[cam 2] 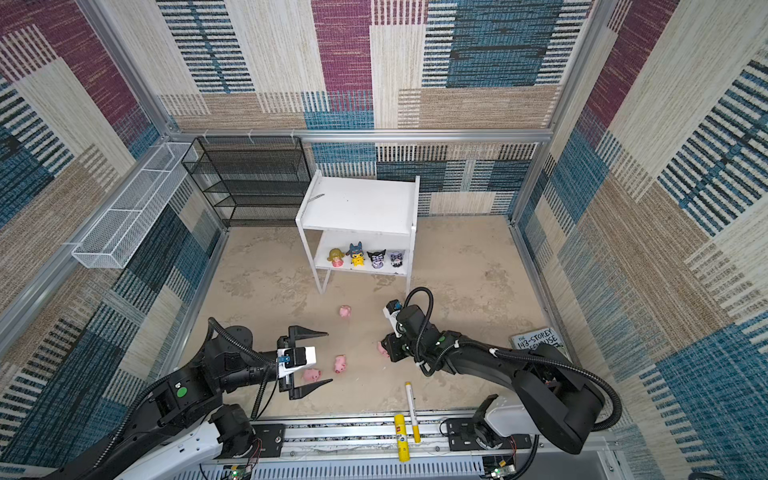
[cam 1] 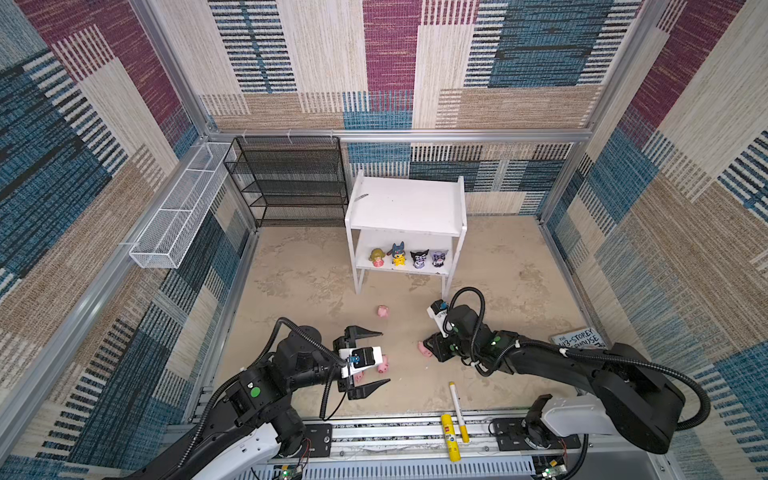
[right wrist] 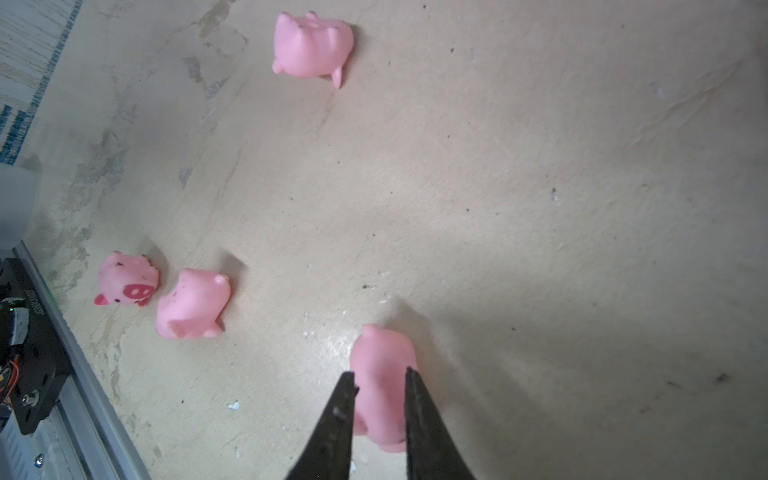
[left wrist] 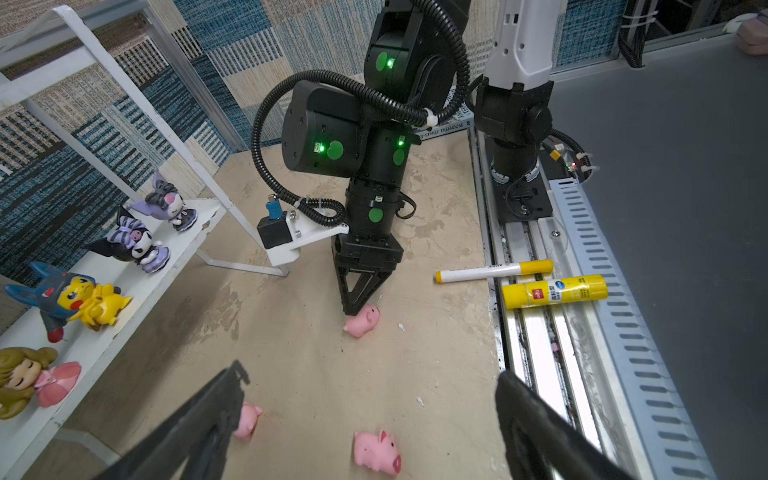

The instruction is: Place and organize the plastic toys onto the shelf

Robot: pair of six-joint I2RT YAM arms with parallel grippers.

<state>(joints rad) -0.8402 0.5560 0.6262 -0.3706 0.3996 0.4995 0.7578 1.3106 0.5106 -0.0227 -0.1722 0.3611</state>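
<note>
The left gripper point(cam 1: 384, 356) hangs high over the floor point(cam 1: 498, 270), jaws spread wide. The first pig point(cam 2: 340, 364) and the second pig point(cam 2: 311, 375) lie on the floor close together, below its fingertips. The right gripper point(right wrist: 378, 372) points down at the third pig point(right wrist: 382, 349), which lies on the floor near the middle. Its close-set fingertips flank the pig's body, but I cannot tell whether they pinch it or only straddle it. The fourth pig point(cam 1: 382, 311) lies apart, nearer the shelf point(cam 1: 405, 208). The shelf stands at the back, and on its lower board the doll point(cam 1: 377, 257), the yellow figure point(cam 1: 398, 254) and two big-eared figures point(cam 1: 419, 258) stand upright in a row
</note>
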